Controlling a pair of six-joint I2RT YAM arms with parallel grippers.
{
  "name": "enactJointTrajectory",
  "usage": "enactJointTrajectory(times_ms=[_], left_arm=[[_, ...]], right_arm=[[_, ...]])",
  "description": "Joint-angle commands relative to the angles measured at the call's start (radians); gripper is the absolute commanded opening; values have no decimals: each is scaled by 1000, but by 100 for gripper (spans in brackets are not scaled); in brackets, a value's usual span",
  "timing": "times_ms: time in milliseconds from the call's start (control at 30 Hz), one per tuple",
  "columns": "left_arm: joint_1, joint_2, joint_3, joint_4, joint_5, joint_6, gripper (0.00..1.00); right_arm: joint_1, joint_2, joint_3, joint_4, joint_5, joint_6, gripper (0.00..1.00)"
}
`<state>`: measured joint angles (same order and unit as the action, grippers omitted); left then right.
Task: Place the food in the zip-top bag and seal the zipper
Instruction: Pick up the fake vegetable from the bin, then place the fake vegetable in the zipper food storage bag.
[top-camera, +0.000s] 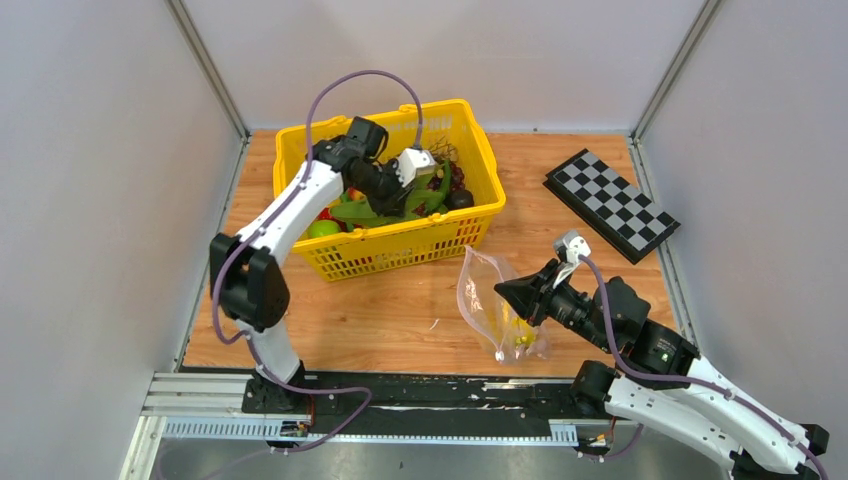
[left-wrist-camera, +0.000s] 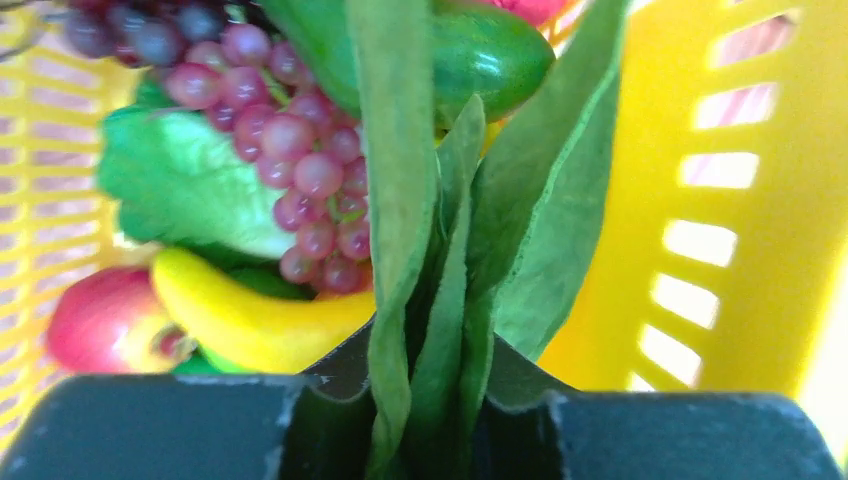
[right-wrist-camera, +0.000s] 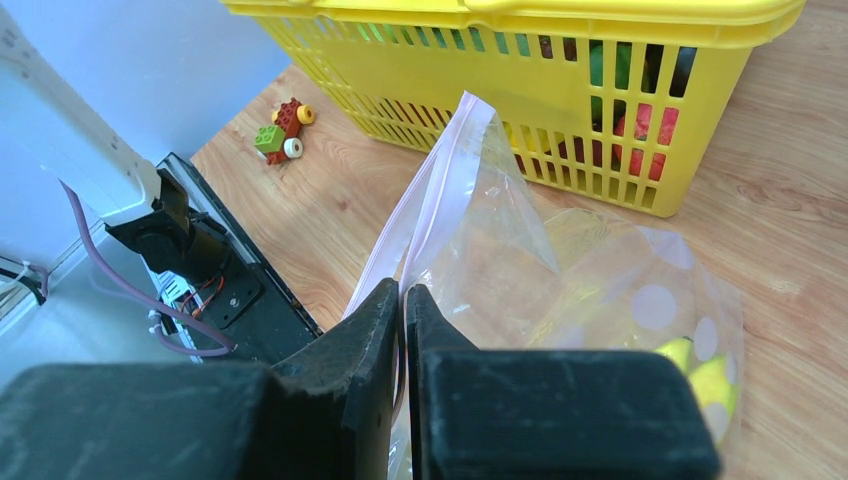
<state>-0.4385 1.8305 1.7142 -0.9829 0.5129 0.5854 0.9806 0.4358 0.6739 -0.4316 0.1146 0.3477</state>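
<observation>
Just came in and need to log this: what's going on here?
The left tool is down in the yellow basket, shut on the leafy greens. The right tool pinches the zip-top bag at its zipper edge, holding it up beside the basket. Some yellow food already lies in the bag.
</observation>
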Motion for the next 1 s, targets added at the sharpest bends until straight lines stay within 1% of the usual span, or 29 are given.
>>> enactJointTrajectory(times_ms=[0,167,400,467,567,667,733,833,900,967], left_arm=[[-5,-249,-91,260,-73,-144,19],[-5,-455,-265,548,-101,-292,18],[-5,-701,-506,925,-67,-544,17],[-5,-753,-556,1015,-59,-608,15],[-5,-814,-599,1121,-36,-714,15],[-5,-860,-656,1265,30,-863,16],[-5,-890,-714,1432,93,-1010,16],[-6,-914,-820,1717,132,-1256,16],[-7,-916,-863,1878,149,-1375,16],[-9,-912,-882,1974,162,-1452,16]], right_arm=[[4,-12,4,7,10,16,9],[4,-22,-5,13,12,25,9],[4,-35,-13,21,19,35,9],[4,-37,-13,21,20,36,9],[4,-40,-17,26,23,37,9],[4,-41,-22,37,26,39,8],[4,-41,-23,47,28,40,8],[4,-42,-23,65,34,43,9],[3,-41,-22,73,39,49,8],[4,-40,-20,79,45,57,8]])
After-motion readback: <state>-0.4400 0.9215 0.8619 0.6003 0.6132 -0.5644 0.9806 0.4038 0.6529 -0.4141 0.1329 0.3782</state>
